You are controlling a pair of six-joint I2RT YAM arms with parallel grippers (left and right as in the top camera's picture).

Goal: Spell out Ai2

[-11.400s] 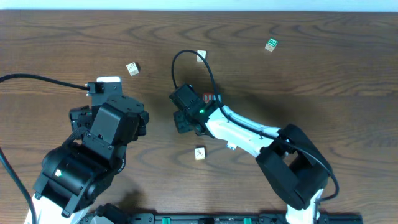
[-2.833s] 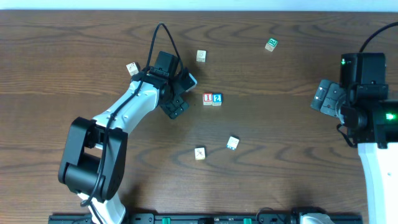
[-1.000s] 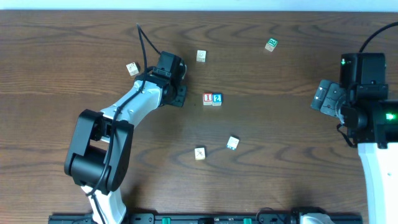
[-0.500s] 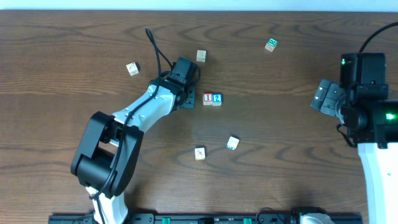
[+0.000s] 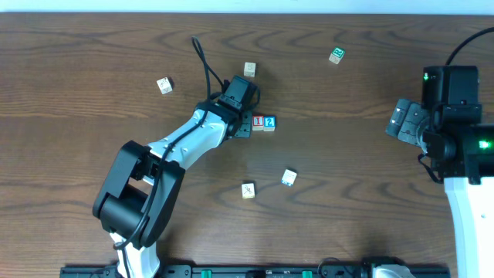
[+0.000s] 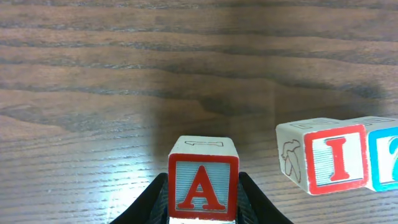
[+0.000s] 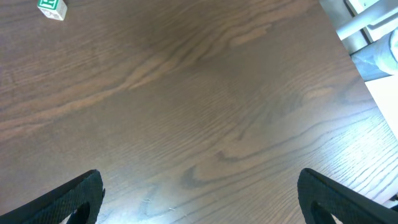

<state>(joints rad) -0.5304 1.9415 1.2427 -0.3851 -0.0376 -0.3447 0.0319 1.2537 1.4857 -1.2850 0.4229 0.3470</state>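
- My left gripper (image 6: 203, 203) is clenched on the A cube (image 6: 203, 186). One finger presses each side of it, and the red letter faces the wrist camera, upright.
- From overhead the left gripper (image 5: 241, 122) covers that cube, out near the middle of the table (image 5: 370, 193) and somewhat toward the far edge.
- I cannot tell whether the A cube rests on the wood or hangs just above it.
- The I cube (image 6: 329, 160) sits just to its right in the wrist view, with a strip of bare wood between the two.
- The 2 cube (image 6: 385, 158) touches the I cube's far side. Overhead, the I cube (image 5: 258, 122) and the 2 cube (image 5: 269, 122) form one short row.
- My right gripper (image 7: 205, 199) hangs with its fingers spread wide over bare wood near the right edge, grasping nothing.
- A green-marked cube (image 5: 336, 54) lies near the far edge, toward the right.
- Four other pale cubes are scattered: one (image 5: 249, 69) beyond the left gripper, one (image 5: 164, 85) toward the left, and two (image 5: 248, 190) (image 5: 289, 177) nearer my edge.
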